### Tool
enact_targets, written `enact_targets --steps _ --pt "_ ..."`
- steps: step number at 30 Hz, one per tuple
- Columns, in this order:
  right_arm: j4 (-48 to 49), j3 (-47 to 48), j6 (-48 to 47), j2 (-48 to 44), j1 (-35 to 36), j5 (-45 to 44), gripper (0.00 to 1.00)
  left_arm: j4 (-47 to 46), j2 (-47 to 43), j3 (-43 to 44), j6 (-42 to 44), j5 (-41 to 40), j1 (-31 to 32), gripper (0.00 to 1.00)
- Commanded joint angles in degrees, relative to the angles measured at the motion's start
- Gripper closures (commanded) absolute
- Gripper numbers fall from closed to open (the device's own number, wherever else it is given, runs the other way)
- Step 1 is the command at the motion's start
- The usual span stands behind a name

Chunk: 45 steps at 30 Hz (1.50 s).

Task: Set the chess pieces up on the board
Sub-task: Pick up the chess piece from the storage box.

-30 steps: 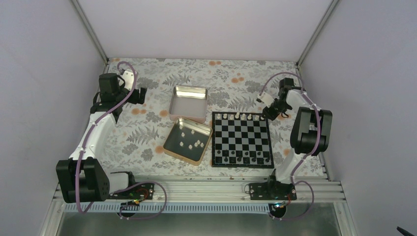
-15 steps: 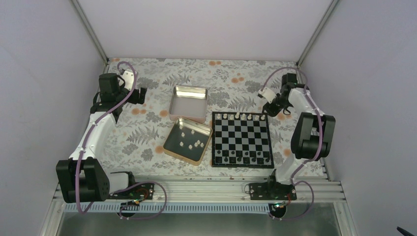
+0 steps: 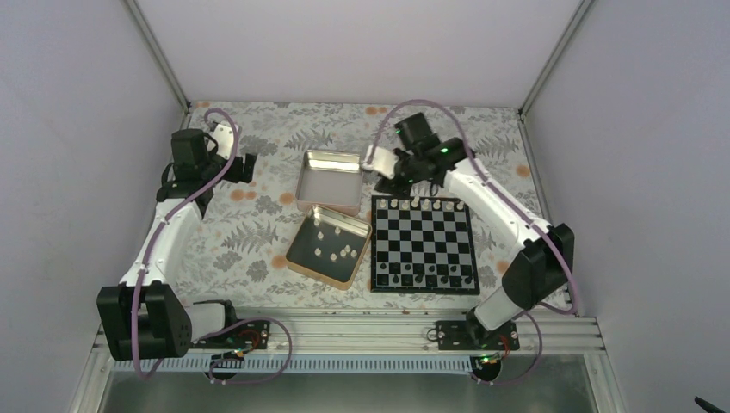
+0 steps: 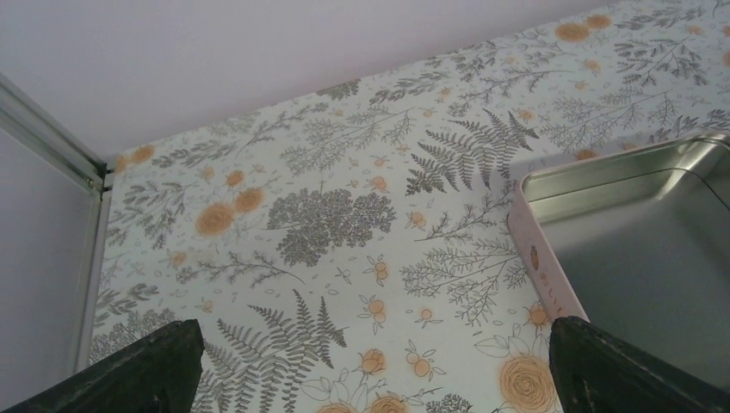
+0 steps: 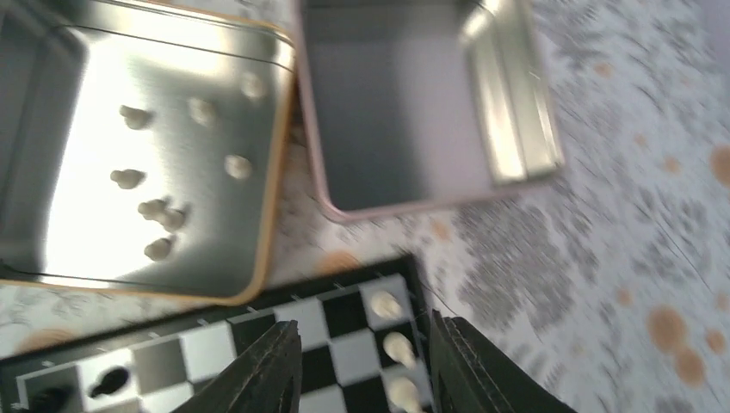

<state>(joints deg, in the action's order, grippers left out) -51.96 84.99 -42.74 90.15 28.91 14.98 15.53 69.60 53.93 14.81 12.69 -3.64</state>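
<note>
The board point(image 3: 423, 244) lies on the floral tabletop point(image 3: 250, 232), with cream pieces point(image 3: 422, 204) lining its far row and dark pieces point(image 3: 426, 280) its near row. Just left of it a tin point(image 3: 300, 237) holds more loose cream pieces. A second tin point(image 3: 303, 179) sits beyond the board's far-left corner, where the right arm point(image 3: 482, 194) reaches.

Table point(image 3: 258, 224) covered with fern-and-flower print. Directly on it: board point(image 3: 424, 291) right of centre, far tin point(image 3: 330, 181) at centre, near tin point(image 3: 303, 251) turned askew, just beside board's left edge, abutting far tin.
</note>
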Motion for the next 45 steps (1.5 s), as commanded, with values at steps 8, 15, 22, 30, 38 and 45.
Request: enact_targets --steps 8,15,22,30,38,45 --pt "3.86 2.31 4.22 14.38 21.63 -3.79 0.64 -0.23 -0.13 -0.20 0.81 0.43 -0.27 0.00" --pt "2.06 4.58 4.08 22.82 27.33 -2.72 0.66 -0.32 0.10 -0.38 0.84 0.37 -0.19 0.00" --pt "2.15 0.62 3.46 22.22 27.88 -4.52 0.67 -0.54 0.51 -0.43 0.92 0.56 -0.23 0.00" --pt "6.21 0.41 3.89 23.29 28.86 -3.10 0.67 -0.51 0.11 -0.44 0.93 0.37 -0.25 0.00" --pt "6.60 3.73 3.64 27.46 29.10 -3.55 0.67 -0.39 -0.05 -0.46 0.84 0.84 -0.23 0.00" --pt "7.64 5.06 3.33 29.79 29.10 -2.83 0.67 -0.45 0.01 -0.49 0.84 0.85 -0.23 0.00"
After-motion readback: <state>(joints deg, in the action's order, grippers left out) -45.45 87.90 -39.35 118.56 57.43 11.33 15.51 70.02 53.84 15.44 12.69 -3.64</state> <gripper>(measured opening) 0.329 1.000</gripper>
